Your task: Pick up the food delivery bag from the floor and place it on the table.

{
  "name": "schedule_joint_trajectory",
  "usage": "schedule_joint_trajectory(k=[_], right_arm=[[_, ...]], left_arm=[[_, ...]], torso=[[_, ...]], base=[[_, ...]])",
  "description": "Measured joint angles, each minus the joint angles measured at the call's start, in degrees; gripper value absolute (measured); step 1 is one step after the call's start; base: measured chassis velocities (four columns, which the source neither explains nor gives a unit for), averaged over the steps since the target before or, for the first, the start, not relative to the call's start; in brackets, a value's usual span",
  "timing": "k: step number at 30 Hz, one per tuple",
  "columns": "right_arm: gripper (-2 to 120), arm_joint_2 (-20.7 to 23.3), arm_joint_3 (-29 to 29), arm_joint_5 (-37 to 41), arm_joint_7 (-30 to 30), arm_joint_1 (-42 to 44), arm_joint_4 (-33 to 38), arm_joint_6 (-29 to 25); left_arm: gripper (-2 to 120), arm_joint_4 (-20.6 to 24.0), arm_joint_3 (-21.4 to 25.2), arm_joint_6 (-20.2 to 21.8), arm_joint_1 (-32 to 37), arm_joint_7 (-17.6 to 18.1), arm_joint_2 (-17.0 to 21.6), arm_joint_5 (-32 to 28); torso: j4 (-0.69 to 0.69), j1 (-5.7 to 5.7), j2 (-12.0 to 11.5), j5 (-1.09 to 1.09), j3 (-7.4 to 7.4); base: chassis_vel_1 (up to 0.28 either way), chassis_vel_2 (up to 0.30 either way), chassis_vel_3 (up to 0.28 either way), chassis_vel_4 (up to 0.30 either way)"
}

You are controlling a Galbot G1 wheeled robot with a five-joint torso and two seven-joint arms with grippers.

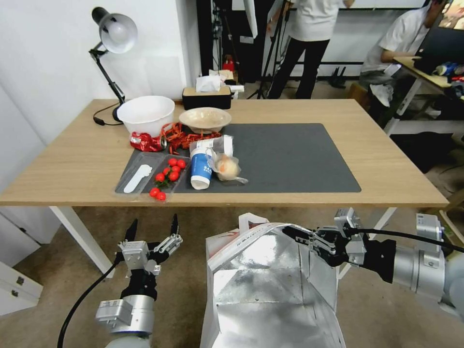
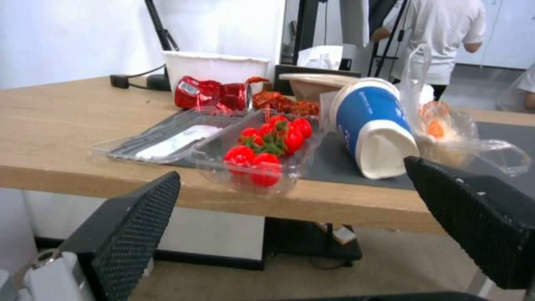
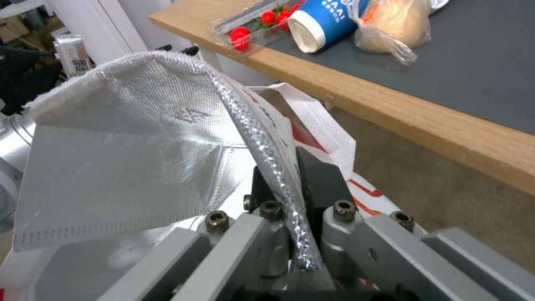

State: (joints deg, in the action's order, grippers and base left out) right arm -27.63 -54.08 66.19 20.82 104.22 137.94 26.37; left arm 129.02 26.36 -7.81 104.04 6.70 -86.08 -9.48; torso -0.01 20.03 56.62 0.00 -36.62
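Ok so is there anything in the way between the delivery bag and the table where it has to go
The right gripper is shut on the rim of the food delivery bag, below the table edge. The mat's right part is bare; the tomato tray, blue paper cup and small plastic bag crowd its left. The left gripper hangs open.

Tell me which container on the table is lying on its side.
The blue-and-white paper cup, tipped over on the dark mat with its base toward the table's near edge. The big white bowl and the shallow beige bowl to its right both stand upright.
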Motion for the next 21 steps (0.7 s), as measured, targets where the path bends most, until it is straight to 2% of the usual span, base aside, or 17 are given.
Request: schedule_joint_trajectory(k=[5,21], right_arm=[[0,0.0,0.1,-0.1,-0.1,0.0,-0.1,0.0],[0,-0.1,0.4,0.2,0.0,0.0,-0.1,0.1]], left_arm=[[100,0.2,0.2,-0.1,0.0,-0.4,-0.1,-0.8],[100,-0.5,0.1,-0.8,-0.2,0.0,0.0,-0.7]], torso=[[0.0,0.3,0.7,0.0,-0.43],[0.0,0.18,0.5,0.01,-0.28]], base=[[0.0,0.0,0.0,0.0],[0.0,0.0,0.0,0.0]])
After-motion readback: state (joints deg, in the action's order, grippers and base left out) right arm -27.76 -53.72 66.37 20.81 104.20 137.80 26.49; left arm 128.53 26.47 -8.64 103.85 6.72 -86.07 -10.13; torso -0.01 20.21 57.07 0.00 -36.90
